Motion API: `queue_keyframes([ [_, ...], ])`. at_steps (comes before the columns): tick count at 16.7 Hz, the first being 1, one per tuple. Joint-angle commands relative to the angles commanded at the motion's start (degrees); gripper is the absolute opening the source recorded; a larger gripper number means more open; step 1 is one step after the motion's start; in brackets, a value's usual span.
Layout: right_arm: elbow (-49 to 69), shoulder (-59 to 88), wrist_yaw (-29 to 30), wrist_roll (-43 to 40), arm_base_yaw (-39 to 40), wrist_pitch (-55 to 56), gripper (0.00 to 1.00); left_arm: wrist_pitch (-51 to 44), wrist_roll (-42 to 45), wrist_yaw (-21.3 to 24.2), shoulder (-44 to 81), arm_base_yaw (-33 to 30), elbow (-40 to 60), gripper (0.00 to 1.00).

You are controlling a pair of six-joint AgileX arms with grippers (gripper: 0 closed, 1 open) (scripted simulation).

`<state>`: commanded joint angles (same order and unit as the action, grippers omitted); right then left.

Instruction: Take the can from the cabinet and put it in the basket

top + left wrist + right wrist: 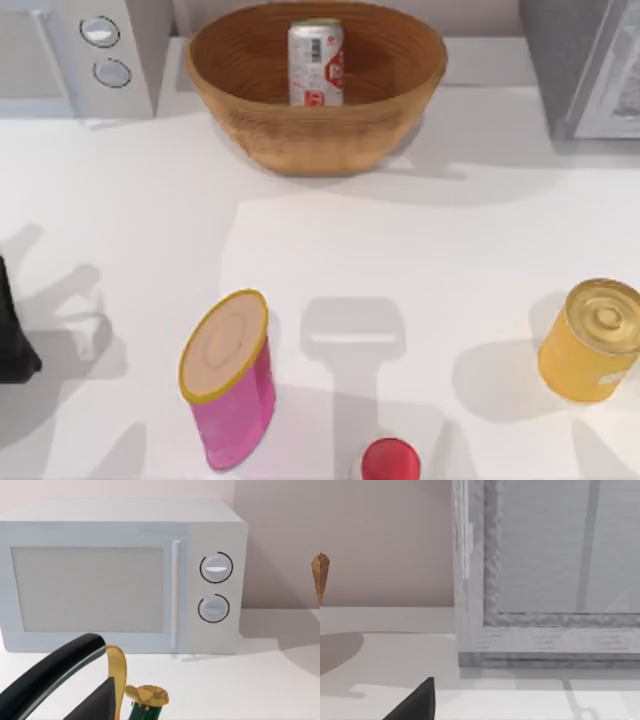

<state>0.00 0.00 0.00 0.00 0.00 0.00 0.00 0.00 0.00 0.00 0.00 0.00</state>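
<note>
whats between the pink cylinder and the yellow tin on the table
In the top view, bare white table with shadows lies between the pink cylinder and the yellow tin; a red round object sits slightly nearer the front edge.

Simulated kitchen counter: microwave [122, 577], cabinet [585, 65], tins.

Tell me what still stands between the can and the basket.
Nothing visible does: the can stands upright inside the wicker basket at the table's far edge.

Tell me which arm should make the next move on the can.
Right, if any: the can already stands in the basket, and the left arm sits at the left edge of the table. Likely nothing remains.
</note>
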Motion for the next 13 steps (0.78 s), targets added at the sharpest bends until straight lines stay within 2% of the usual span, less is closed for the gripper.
queue_keyframes([
  [6,0.8,2.2,-1.7,0.1,-1.6,2.0,1.0,0.0,0.0,0.0,0.0,0.0,0.0,1.0],
  [9,3.1,9.5,-7.5,0.2,-7.5,8.9,1.0,0.0,0.0,0.0,0.0,0.0,0.0,1.0],
  [13,7.4,27.5,-19.3,0.4,-19.7,23.3,1.0,0.0,0.0,0.0,0.0,0.0,0.0,1.0],
])
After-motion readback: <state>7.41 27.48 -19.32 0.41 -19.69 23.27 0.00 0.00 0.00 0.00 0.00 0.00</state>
